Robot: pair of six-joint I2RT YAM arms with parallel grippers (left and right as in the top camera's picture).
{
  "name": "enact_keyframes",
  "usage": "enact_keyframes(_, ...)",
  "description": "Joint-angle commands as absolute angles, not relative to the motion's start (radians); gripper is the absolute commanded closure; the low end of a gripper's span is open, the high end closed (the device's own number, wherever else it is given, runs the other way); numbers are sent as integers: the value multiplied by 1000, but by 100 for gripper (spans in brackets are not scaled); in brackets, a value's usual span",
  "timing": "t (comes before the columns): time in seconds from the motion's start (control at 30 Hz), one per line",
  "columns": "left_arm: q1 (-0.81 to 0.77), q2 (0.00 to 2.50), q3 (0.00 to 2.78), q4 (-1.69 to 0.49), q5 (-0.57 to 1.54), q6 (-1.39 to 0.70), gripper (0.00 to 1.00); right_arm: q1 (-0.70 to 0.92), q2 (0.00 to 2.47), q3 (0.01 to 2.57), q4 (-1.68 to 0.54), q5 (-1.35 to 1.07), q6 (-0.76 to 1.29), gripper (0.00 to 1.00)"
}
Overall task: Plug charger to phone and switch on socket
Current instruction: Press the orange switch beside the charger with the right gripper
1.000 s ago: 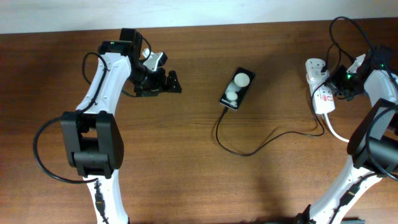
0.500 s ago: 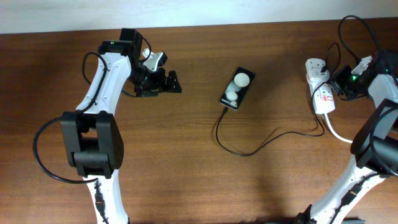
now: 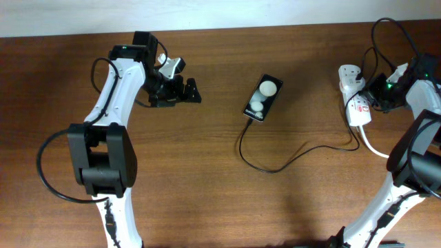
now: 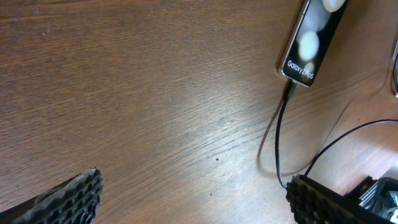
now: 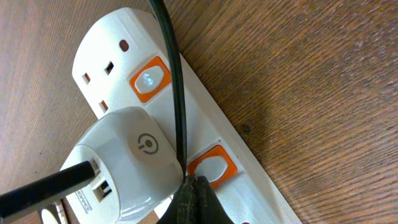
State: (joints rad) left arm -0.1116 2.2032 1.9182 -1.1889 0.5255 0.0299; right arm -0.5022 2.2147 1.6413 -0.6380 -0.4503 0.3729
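The black phone (image 3: 262, 97) lies mid-table with two white blobs on its face; it also shows in the left wrist view (image 4: 311, 37). The thin black charger cable (image 3: 275, 167) runs from the phone's lower end to the white adapter (image 5: 127, 165), which sits in the white socket strip (image 3: 355, 93). My right gripper (image 5: 196, 196) is shut, its tips over the strip next to an orange-framed switch (image 5: 211, 167). My left gripper (image 3: 187, 91) is open and empty, left of the phone.
The strip's thick white cord (image 3: 372, 146) curves off toward the right arm's base. A second orange switch (image 5: 149, 79) sits by the strip's free outlet. A black cable (image 5: 171, 74) crosses the strip in the right wrist view.
My right gripper stayed over the strip and hardly moved. The left arm, phone and cable have not moved.
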Motion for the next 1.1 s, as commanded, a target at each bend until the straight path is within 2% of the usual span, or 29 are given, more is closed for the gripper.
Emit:
enact_keyframes(0.0,-110,2199,1918,-1190,526,35,1,-460,2234,1626,-635,-437,426,96)
enact_keyframes(0.1,-110,2199,1918,-1190,526,35,1,-498,2234,1626,-599,-464,500,96)
enact_keyframes(0.57,-110,2199,1918,-1190,526,35,1,-497,2234,1626,-632,-492,469,96)
enact_keyframes(0.8,-110,2199,1918,-1190,526,35,1,-492,2234,1626,-624,-379,497,96)
enact_keyframes(1.07,-110,2199,1918,-1190,526,35,1,-502,2234,1626,-593,-389,485,96)
